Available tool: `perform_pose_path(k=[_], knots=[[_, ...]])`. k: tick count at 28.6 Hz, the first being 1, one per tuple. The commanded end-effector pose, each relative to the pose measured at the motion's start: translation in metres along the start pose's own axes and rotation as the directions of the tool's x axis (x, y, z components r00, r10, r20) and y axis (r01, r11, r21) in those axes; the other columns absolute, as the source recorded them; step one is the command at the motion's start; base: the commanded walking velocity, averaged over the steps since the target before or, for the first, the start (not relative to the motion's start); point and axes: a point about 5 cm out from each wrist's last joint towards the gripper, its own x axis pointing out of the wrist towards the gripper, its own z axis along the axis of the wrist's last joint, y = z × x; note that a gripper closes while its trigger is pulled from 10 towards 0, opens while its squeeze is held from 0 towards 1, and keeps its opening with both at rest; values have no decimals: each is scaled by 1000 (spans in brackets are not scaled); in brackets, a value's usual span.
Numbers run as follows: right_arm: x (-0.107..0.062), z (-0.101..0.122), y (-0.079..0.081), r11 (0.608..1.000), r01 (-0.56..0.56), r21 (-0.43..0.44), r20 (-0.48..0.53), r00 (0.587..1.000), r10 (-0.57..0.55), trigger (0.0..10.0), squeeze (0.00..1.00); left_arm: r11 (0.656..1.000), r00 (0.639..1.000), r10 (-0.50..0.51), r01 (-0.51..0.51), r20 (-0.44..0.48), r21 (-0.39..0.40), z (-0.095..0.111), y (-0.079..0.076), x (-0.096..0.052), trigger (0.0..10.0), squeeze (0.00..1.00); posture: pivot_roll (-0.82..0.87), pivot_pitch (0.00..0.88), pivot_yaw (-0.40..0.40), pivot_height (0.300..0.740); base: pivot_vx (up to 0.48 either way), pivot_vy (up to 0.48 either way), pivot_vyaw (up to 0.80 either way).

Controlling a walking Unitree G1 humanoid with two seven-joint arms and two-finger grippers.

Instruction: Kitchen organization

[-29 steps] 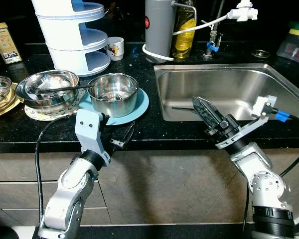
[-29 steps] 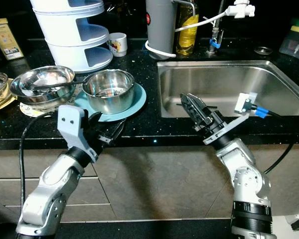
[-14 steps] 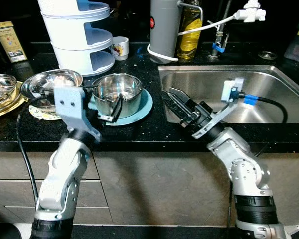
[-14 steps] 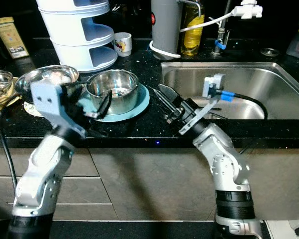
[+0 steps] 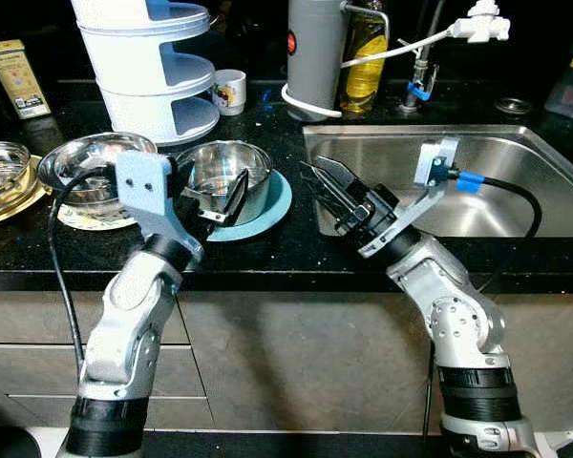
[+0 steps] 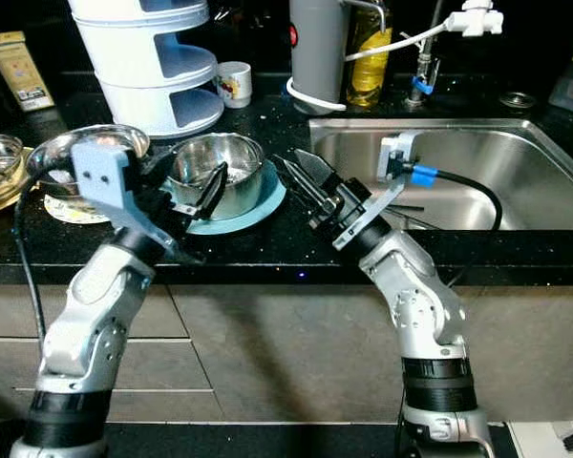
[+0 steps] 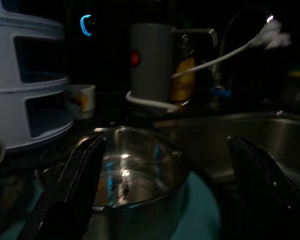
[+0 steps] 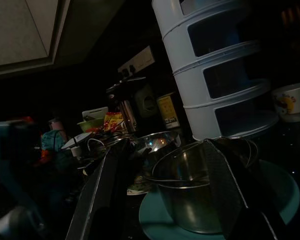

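The left gripper (image 5: 222, 196) is raised over the counter edge, fingers spread wide, just beside the steel pot (image 5: 225, 177) on the blue plate (image 5: 277, 200). The right gripper (image 5: 327, 191), arm bent and angled leftward, points toward that pot with fingers parted.

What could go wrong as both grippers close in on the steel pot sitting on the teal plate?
The round steel pot sits loose on the teal plate, so a push from the left gripper could slide it. The right gripper approaches the same pot with open fingers and might collide with the left. The steel bowl beside the pot could be knocked.
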Motion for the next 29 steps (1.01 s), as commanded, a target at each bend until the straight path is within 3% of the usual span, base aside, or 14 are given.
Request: perform_pose_path(k=[1, 12, 21, 29], knots=[[4, -1, 2, 1000, -10, -18, -3, 1000, 10, 10000, 0, 999, 1000, 10, -10, -7, 30, -2, 1, 2, 10000, 0, 24, 0, -3, 740, 0, 0, 0], [3, -5, 4, 999, -17, -29, -25, 1000, 16, 10000, 0, 993, 995, 100, -101, 26, 59, 0, 11, 2, 10000, 0, 23, 0, -4, 740, 0, 0, 0], [5, -5, 6, 998, -35, -43, -29, 999, 34, 10000, 0, 990, 992, 128, -127, 15, -64, -10, 11, 4, 10000, 0, 1, 0, -6, 740, 0, 0, 0], [4, -4, 8, 998, -35, -47, -33, 999, 34, 10000, 0, 991, 994, 113, -113, -7, -66, -18, 12, 13, 10000, 0, -14, 0, -3, 740, 0, 0, 0]])
